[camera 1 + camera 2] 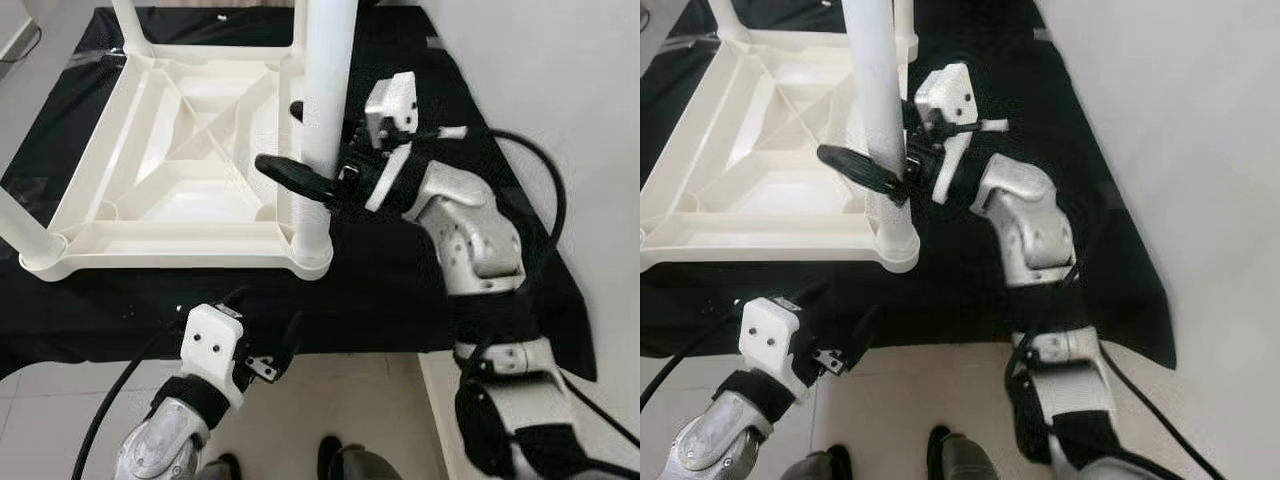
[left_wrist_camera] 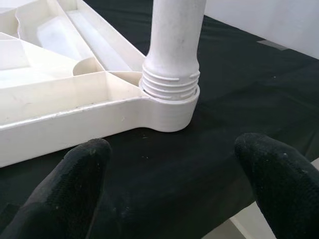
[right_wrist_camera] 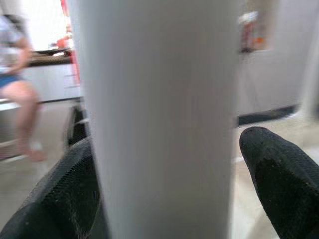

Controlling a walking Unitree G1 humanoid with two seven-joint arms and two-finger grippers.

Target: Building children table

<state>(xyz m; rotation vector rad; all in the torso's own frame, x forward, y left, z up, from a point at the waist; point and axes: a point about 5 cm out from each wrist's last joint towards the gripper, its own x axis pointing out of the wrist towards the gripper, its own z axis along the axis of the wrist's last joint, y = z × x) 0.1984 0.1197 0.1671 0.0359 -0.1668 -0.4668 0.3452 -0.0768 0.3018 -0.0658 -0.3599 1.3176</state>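
A white plastic children's table [image 1: 170, 245] lies upside down on a black cloth [image 1: 400, 290]. A white leg [image 1: 325, 90] stands upright in its near right corner socket [image 2: 169, 107], with threads showing at the base. My right gripper [image 3: 164, 164] is open around this leg at mid height. One finger [image 1: 290, 175] crosses in front of the leg and the other is hidden behind it. My left gripper [image 2: 169, 164] is open and empty, low at the cloth's front edge, facing that same corner socket from a short way off.
Three more legs stand in the table, one at the near left corner [image 1: 25, 225] and two at the back [image 1: 130, 25]. A white wall [image 1: 560, 70] runs along the right. Tiled floor [image 1: 380, 400] lies below the cloth. A seated person [image 3: 15, 74] shows beyond the leg.
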